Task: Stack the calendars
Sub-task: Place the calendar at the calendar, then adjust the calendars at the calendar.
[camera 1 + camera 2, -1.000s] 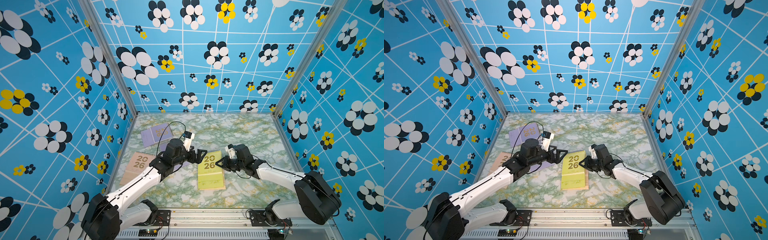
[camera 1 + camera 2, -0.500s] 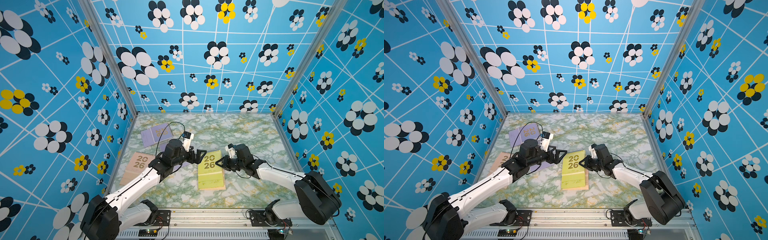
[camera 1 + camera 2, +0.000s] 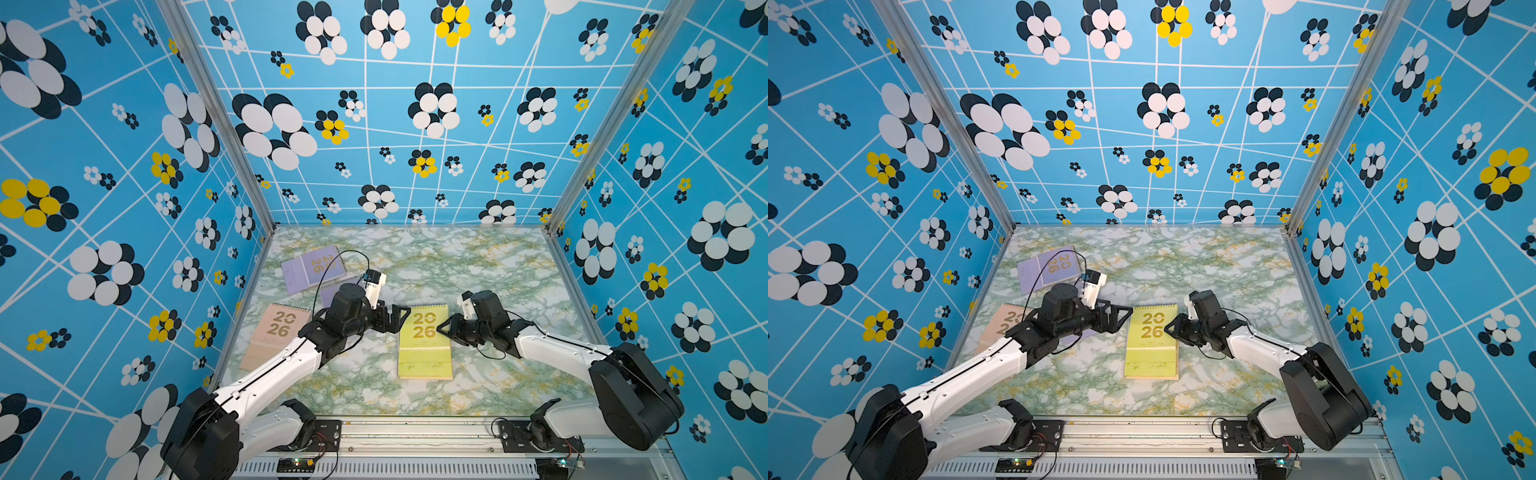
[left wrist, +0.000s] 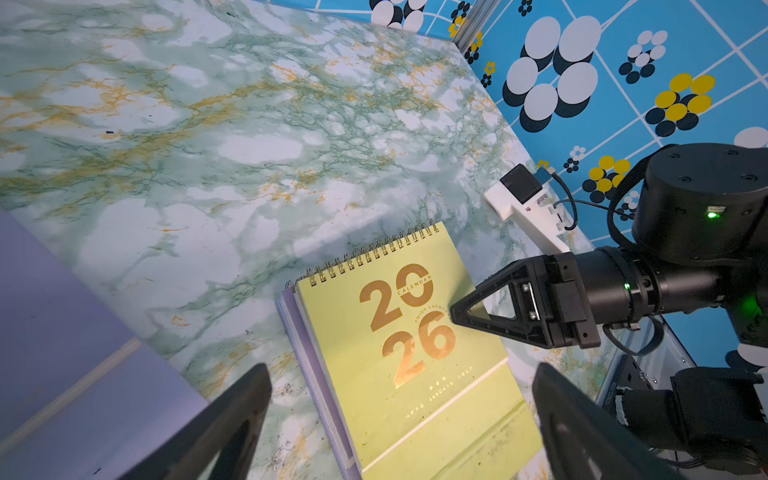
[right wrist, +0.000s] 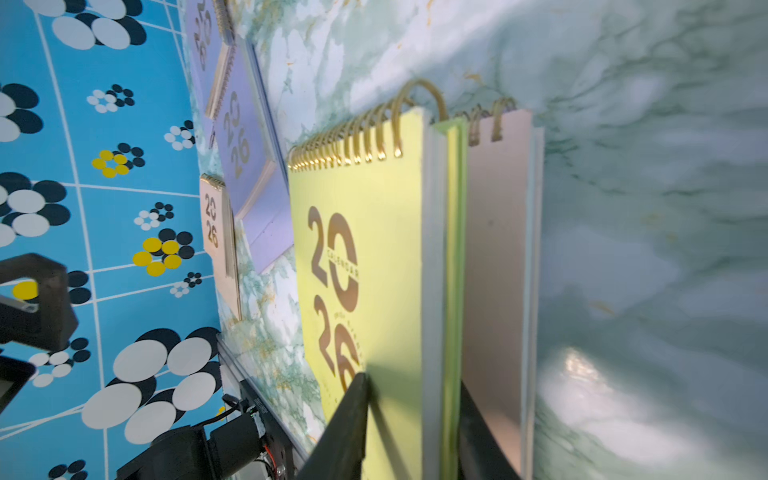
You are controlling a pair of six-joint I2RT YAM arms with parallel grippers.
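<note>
Right gripper (image 3: 444, 328) straddles the edge of the yellow-green calendar (image 3: 424, 336) atop the central stack (image 5: 498, 249); clamping cannot be confirmed. Left gripper (image 3: 400, 320) stands spread wide alongside. Retracting with the lower finger (image 5: 478, 440) wedged may skew the stack

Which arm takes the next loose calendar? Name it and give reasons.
Left. The left gripper is open and empty, and the loose lavender calendars and peach calendar lie nearest it. The right gripper straddles the stacked yellow-green calendar's edge.
</note>
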